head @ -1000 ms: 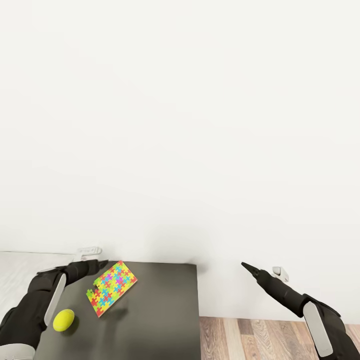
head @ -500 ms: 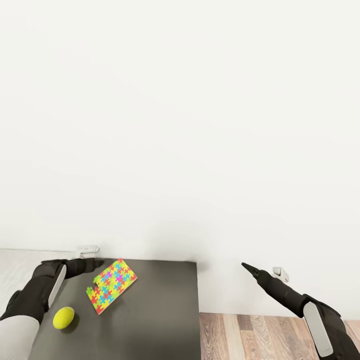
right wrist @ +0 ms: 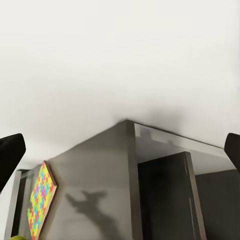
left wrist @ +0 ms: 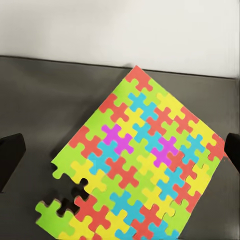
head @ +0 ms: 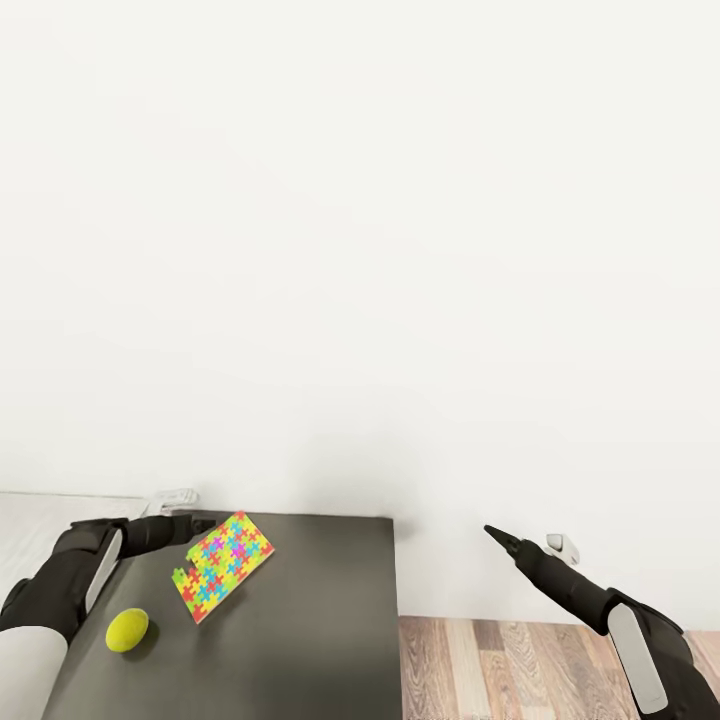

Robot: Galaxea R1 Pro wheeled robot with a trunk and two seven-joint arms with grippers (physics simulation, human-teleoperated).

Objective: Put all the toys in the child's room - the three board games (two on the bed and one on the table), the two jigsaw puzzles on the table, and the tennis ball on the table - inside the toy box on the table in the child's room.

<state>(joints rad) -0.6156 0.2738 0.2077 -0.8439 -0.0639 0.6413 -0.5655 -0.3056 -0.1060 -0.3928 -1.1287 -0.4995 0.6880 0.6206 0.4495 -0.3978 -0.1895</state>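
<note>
A jigsaw puzzle (head: 222, 565), a square sheet of bright interlocking pieces, lies on the dark grey section of the table (head: 320, 620). The left wrist view looks straight down on the jigsaw puzzle (left wrist: 137, 165), with a piece-shaped notch at one corner. My left gripper (head: 200, 521) hovers at the puzzle's far left corner, open, its fingertips (left wrist: 10, 157) spread wide on either side of the sheet. The tennis ball (head: 127, 630) rests near the table's left front. My right gripper (head: 492, 533) hangs open in the air right of the table, off its edge.
A white wall rises behind the table. The paler table top (head: 30, 510) adjoins at the left. Wooden floor (head: 500, 670) lies right of the table. The right wrist view looks at the table's corner (right wrist: 127, 125), the puzzle (right wrist: 40, 200) and dark open shelving under the top.
My left forearm has moved only a little while its gripper stays at the puzzle's corner. The head view has shifted slightly. The right arm holds still.
</note>
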